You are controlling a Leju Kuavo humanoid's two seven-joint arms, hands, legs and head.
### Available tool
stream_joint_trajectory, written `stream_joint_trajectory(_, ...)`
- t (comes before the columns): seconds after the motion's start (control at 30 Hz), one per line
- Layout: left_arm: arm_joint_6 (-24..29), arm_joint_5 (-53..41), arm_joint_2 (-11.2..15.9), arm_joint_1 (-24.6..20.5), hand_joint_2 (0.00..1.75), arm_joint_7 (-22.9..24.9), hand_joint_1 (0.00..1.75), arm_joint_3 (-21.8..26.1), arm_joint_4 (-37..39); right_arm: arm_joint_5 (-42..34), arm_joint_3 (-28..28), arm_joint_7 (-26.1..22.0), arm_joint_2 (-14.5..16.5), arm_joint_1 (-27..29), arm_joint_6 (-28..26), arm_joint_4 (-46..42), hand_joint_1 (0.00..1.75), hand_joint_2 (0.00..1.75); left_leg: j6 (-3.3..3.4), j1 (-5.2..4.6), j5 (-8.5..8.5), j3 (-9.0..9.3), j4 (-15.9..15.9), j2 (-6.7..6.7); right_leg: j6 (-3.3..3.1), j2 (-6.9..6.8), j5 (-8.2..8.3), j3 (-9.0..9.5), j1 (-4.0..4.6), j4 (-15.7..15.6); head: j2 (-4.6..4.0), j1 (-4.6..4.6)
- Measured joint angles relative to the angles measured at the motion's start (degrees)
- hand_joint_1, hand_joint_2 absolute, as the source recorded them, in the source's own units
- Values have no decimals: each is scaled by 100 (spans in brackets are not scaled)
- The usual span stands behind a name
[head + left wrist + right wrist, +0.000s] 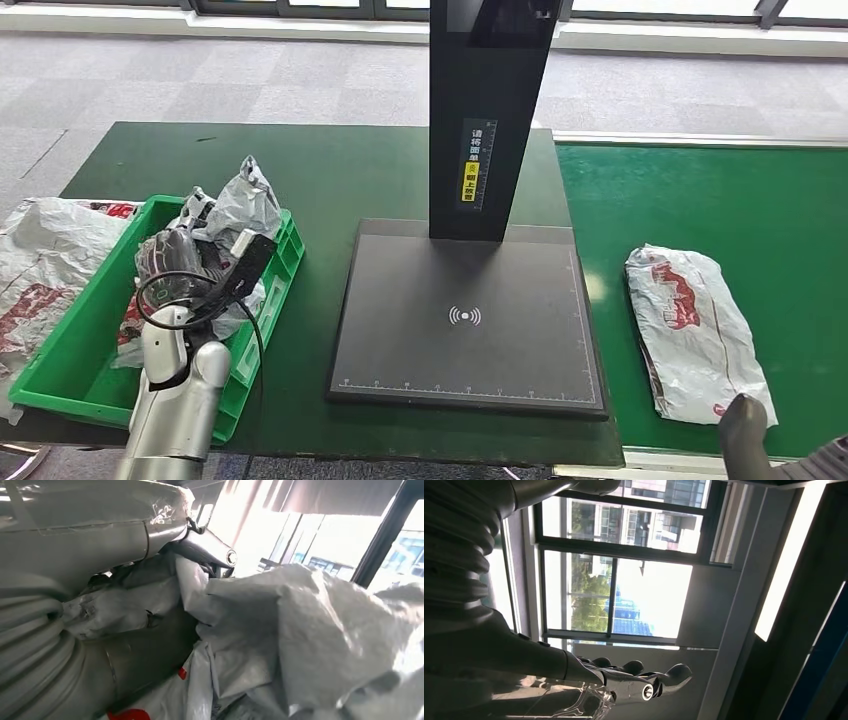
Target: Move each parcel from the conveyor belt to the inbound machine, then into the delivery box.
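My left hand [176,262] is down inside the green delivery box [62,345], gripping a crumpled grey parcel [243,203] whose top sticks up above the rim. In the left wrist view the parcel's film [310,630] is bunched between the thumb and the fingers [212,550] of my left hand [130,610]. A white parcel with red print [692,328] lies flat on the green conveyor belt [730,190]. My right hand [747,432] hovers at that parcel's near end. The right wrist view has this hand [624,680] with fingers stretched apart and nothing in them.
The inbound machine's dark scan plate [420,350] lies between box and belt, with its black column [490,110] rising behind. More parcels fill the box, and another white one [40,260] lies on the table to its left.
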Motion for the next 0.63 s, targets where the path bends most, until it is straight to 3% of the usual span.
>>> stream_joint_trajectory(0.03,-7,-59,16,19,175,63,175,1,28,-10,1,0,-11,-7,0,13,0,175,0,0,0,0,0,0,0,-1,0,0,0,0,0,0)
stream_joint_trajectory(0.17,101,-238,87,43,175,252,1,48,125,2,1,0,-31,-21,0,66,0,175,0,1,0,-1,0,-1,0,-2,0,0,1,0,0,0)
stream_joint_trajectory(0.37,1079,-76,85,209,175,27,0,187,-169,133,2,0,-32,36,0,93,0,175,-1,3,0,-1,0,-3,-1,-3,-1,-1,4,0,0,0)
stream_joint_trajectory(0.5,1111,-22,70,271,0,-61,0,226,-342,152,2,0,-30,60,0,99,0,175,-1,3,-1,-3,0,-3,-1,-3,-2,-1,4,0,0,0)
stream_joint_trajectory(0.63,1115,530,-125,443,0,-898,0,377,-800,181,9,0,-30,71,0,124,0,175,-1,3,-1,-3,0,3,-1,2,-1,-4,4,0,0,0)
